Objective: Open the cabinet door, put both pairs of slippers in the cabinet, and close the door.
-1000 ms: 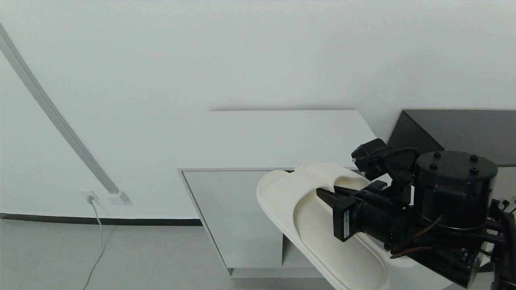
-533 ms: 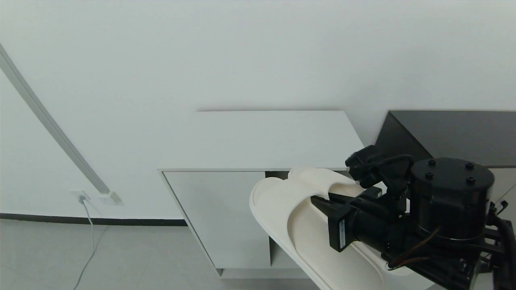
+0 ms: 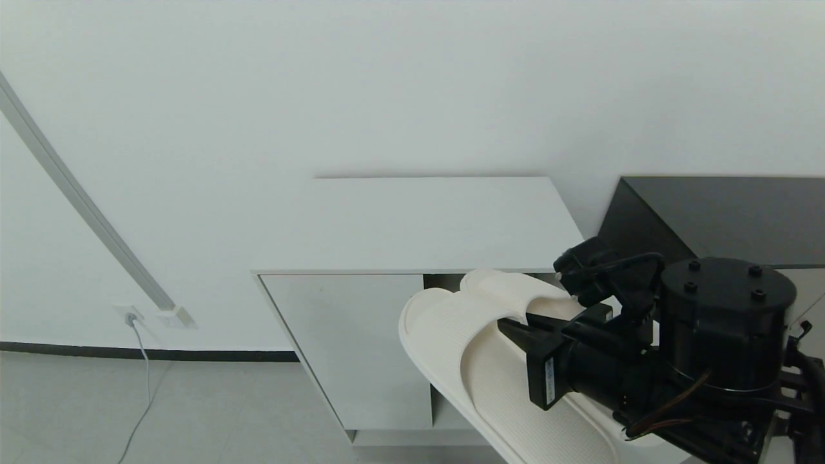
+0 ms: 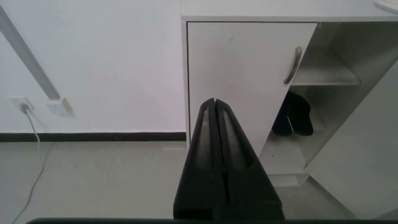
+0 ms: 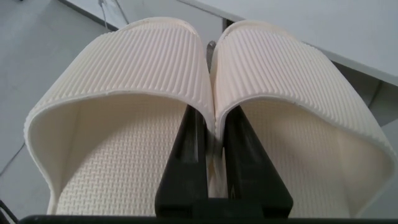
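The white cabinet (image 3: 438,222) stands against the wall, its left door (image 3: 351,348) closed and its right side open. My right gripper (image 3: 515,327) is in front of that opening, shut on the inner edges of a pair of cream slippers (image 3: 451,335) held side by side. The same cream slippers (image 5: 143,74) flank the right gripper (image 5: 210,127). A dark pair of slippers (image 4: 293,115) lies on a lower shelf inside the cabinet (image 4: 249,62). My left gripper (image 4: 216,104) is lower down, facing the closed door, shut with nothing in it.
The left door has a metal handle (image 4: 292,65), and the open right door (image 4: 367,149) swings out toward me. A dark-topped unit (image 3: 715,212) stands right of the cabinet. A wall socket with a cable (image 3: 132,317) is at the left, above bare floor (image 3: 193,412).
The head camera has shifted, so the cabinet now sits further left in the picture. The right gripper keeps hold of the cream slippers and has moved slightly.
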`<state>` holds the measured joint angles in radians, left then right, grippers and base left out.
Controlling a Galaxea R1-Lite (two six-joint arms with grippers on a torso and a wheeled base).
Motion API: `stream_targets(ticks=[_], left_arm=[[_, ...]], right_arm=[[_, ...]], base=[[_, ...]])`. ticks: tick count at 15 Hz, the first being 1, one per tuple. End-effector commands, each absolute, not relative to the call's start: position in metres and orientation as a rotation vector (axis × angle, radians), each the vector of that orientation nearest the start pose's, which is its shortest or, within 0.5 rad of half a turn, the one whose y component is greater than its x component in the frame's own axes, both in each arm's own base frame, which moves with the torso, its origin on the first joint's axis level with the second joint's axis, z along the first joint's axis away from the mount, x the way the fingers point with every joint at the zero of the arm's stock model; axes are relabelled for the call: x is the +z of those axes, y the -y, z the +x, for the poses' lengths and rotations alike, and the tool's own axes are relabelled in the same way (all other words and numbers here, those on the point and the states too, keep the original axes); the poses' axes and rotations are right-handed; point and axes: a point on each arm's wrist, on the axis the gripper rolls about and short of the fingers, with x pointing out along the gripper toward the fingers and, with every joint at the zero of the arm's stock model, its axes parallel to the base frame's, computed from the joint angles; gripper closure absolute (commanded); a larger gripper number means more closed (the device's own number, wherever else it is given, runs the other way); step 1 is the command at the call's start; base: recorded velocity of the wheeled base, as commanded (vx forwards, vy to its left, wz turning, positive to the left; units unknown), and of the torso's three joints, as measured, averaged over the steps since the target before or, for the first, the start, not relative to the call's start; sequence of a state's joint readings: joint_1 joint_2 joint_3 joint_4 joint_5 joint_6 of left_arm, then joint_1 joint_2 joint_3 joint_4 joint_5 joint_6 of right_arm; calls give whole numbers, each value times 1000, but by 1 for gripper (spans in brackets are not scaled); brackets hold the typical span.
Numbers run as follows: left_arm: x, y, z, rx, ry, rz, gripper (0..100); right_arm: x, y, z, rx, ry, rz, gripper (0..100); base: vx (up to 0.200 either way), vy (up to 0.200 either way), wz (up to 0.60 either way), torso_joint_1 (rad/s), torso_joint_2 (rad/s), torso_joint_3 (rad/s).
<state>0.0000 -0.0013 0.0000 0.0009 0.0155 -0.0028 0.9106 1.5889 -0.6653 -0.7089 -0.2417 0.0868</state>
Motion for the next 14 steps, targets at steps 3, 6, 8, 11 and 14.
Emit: stream_targets(ticks=[3, 6, 8, 11, 14], left_arm=[[75, 0, -23, 18, 0, -3, 100], [75, 0, -23, 18, 0, -5, 100], [75, 0, -23, 18, 0, -5, 100], [75, 0, -23, 18, 0, -5, 100], [75, 0, -23, 18, 0, -5, 100]], right_arm=[[184, -208, 166, 662, -210, -42, 100], [182, -205, 162, 674, -211, -58, 100], [182, -206, 161, 676, -211, -58, 100], [180, -205, 160, 675, -218, -63, 100], [180, -205, 160, 675, -219, -64, 100]], base=[[0, 0, 0, 0, 0, 0], [0, 0, 0, 0, 0, 0], [0, 0, 0, 0, 0, 0], [0, 0, 0, -57, 117, 72], [0, 0, 0, -160, 367, 203]])
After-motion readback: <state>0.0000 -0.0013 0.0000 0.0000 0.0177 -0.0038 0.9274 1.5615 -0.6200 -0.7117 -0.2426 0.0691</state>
